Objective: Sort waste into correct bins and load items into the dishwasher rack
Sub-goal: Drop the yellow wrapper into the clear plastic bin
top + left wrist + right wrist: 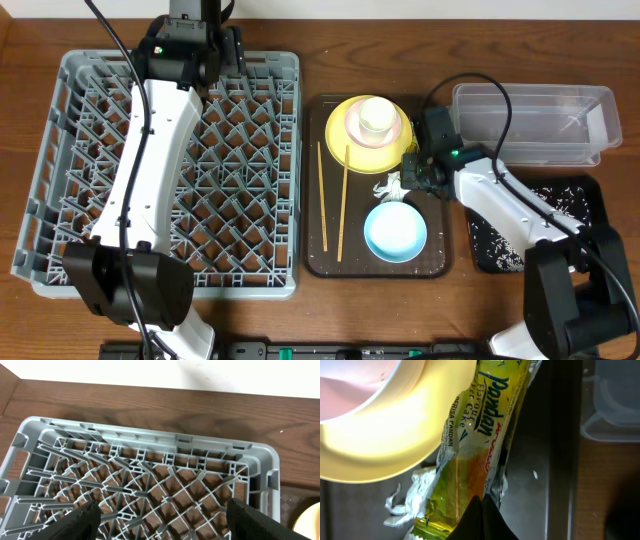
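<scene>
Right gripper [481, 505] pinches the snack wrapper [470, 445] beside the yellow plate [385, 450].

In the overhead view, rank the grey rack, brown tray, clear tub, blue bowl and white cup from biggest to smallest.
Largest first:
grey rack
brown tray
clear tub
blue bowl
white cup
The cup sits higher, in the pink bowl, yet clearly looks smallest.

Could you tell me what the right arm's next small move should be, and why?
Probably a short lift. The right fingers are shut on the snack wrapper, which is partly hidden by the yellow plate's rim and lies against the napkin; raising it should free it before carrying it to a bin.
</scene>
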Available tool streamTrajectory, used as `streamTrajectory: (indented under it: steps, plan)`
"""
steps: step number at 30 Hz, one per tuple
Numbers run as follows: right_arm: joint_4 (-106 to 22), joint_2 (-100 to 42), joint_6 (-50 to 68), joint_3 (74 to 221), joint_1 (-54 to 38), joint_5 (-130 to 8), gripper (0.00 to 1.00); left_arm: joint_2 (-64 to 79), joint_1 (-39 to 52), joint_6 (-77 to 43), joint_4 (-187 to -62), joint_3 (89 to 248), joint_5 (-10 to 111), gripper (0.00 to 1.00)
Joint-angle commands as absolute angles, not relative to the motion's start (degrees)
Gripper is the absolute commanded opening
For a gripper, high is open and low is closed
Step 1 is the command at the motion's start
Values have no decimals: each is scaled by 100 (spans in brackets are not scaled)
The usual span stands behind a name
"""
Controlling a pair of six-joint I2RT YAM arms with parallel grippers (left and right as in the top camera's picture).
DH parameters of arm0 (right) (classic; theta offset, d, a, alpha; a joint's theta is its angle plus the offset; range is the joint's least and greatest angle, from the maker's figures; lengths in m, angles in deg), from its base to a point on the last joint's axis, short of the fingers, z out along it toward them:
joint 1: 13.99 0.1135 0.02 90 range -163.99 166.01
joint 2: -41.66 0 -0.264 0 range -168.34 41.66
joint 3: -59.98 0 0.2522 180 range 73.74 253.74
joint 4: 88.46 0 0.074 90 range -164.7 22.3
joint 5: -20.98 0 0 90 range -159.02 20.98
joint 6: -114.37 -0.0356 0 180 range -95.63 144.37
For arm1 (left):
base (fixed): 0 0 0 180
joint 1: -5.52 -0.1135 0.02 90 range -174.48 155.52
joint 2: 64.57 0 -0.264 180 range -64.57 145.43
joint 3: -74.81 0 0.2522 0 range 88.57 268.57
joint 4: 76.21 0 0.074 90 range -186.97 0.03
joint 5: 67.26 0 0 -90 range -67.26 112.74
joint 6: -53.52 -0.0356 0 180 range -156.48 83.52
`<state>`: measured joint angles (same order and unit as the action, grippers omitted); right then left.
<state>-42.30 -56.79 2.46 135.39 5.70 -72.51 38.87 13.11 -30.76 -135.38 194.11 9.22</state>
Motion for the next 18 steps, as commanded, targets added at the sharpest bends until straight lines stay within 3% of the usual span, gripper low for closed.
streamTrajectory:
  steps: [1,11,18]
  plan:
    - [-4075,-5272,307,14328,591,-7308,1,3799,1291,-3155,-13534,19494,852,82]
    - [-3205,-4505,1074,15517,113,-9139,1,3799,1291,-3153,-13534,19494,854,82]
    - [-2792,-4713,753,15407,-1393,-8420,1,3799,1294,-3153,-13538,19494,856,82]
